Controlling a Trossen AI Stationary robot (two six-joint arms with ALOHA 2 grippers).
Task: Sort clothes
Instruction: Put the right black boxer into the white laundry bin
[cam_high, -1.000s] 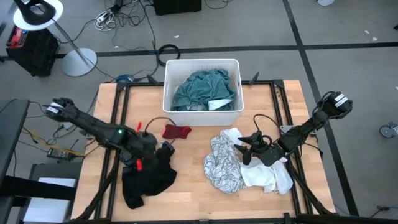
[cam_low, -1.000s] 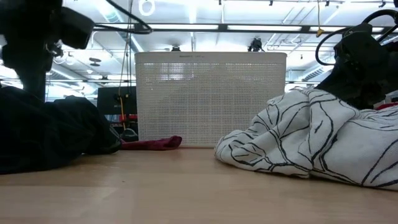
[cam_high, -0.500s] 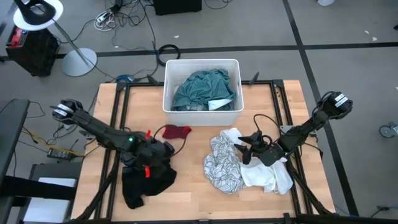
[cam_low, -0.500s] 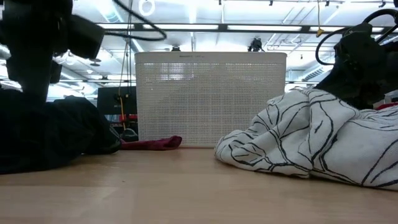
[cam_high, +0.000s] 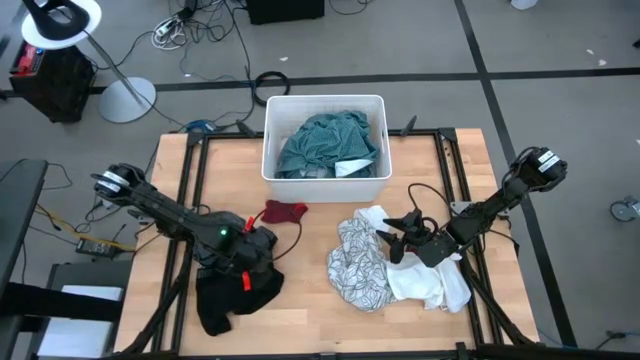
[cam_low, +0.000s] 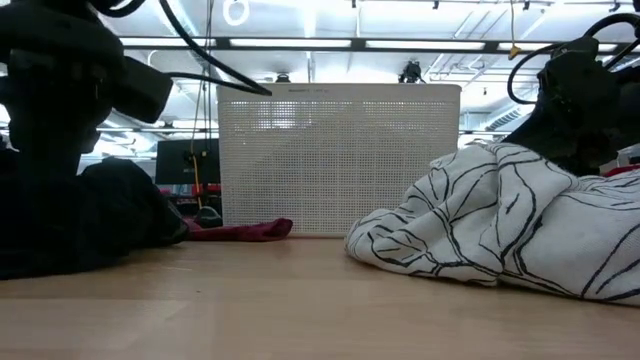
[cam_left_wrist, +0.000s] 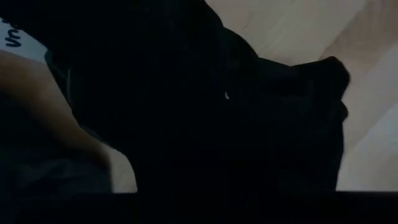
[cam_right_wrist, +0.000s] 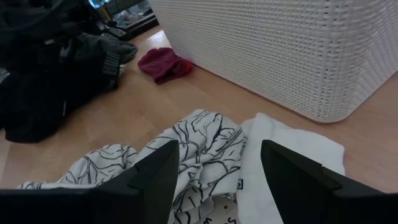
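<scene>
Two crumpled fabrics: black garment (cam_high: 232, 290), line-patterned white piece (cam_high: 360, 265).

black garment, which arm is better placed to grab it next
Left. In the high view the left pincer is right over the black garment, and its wrist view is filled by dark fabric. The right pincer sits open above the white-patterned piece, across the table.

The light wooden worktop (cam_high: 310, 300) carries a white bin (cam_high: 325, 180) at its far edge, with a small red piece (cam_high: 284, 212) lying just in front of the bin's left corner. A black garment (cam_high: 235, 290) lies heaped on the left part of the boards. On the right a white-patterned piece (cam_high: 360, 262) lies touching a plain white piece (cam_high: 430, 285).
</scene>
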